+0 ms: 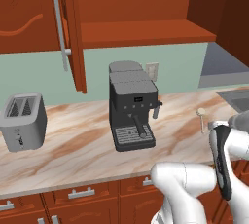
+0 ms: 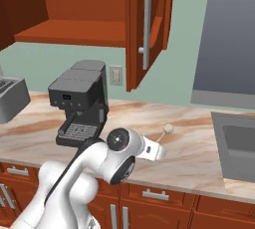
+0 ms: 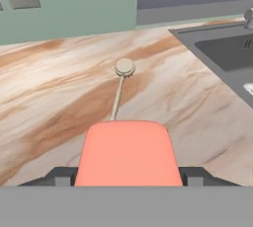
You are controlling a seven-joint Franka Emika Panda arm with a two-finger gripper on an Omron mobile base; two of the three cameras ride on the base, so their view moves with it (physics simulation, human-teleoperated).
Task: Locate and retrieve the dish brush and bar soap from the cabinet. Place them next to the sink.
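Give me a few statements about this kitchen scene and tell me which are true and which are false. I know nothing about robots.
1. The dish brush lies on the counter. True.
2. The bar soap is still on the cabinet shelf. False: it sits between the fingers of the claw, above the counter.
3. The cabinet door is closed. False: it stands open, and the shelf inside is visible.
4. The sink is to the right of the brush in the right base view. True.
5. The coffee machine stands inside the sink. False: it stands on the counter, left of the brush.
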